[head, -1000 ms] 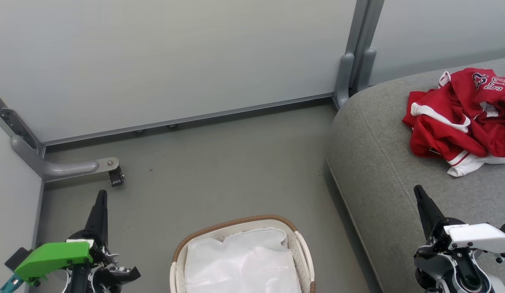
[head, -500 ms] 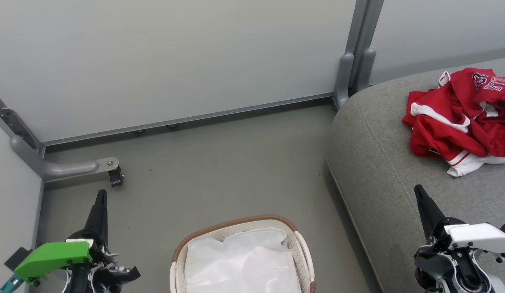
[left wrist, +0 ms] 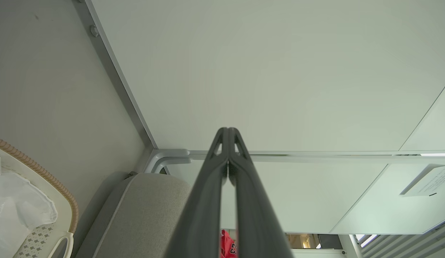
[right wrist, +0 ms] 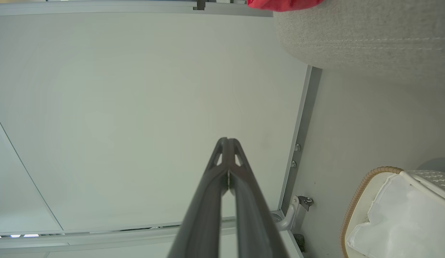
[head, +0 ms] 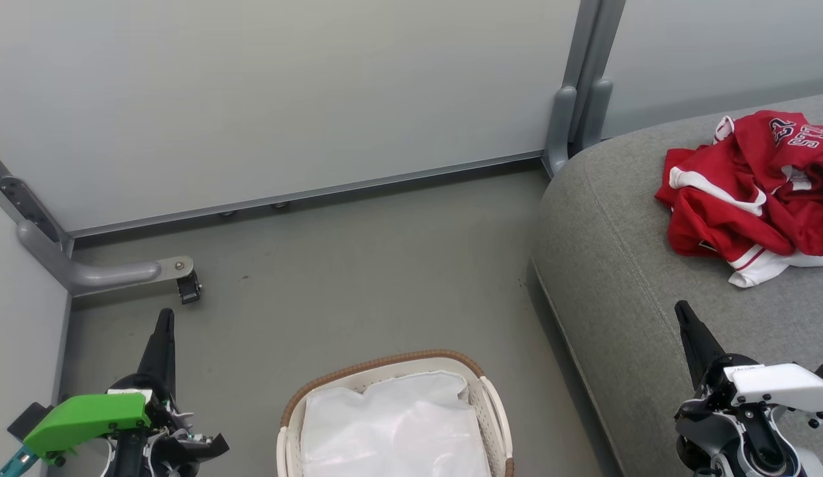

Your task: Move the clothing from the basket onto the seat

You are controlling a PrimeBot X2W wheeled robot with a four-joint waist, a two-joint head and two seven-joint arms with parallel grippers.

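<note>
The red clothing (head: pixel 749 192) with white trim and lettering lies crumpled on the light grey seat (head: pixel 623 285) at the right; a strip of the clothing (right wrist: pixel 283 4) shows in the right wrist view. The cream basket (head: pixel 385 366) with a brown rim stands on the floor at the bottom centre, holding a white liner (head: pixel 391 427). My left gripper (head: pixel 164 318) is shut and empty at the lower left, left of the basket. Over the seat's front part, my right gripper (head: pixel 682 310) is shut and empty, below the clothing. Both pairs of fingertips (left wrist: pixel 228 130) (right wrist: pixel 226 140) meet.
Pale partition walls (head: pixel 285 99) close the back and left. A grey bracket with a small caster (head: pixel 186 286) sits on the floor near my left gripper. An upright post (head: pixel 584 86) stands at the seat's far corner. Grey floor (head: pixel 358 285) lies between basket and wall.
</note>
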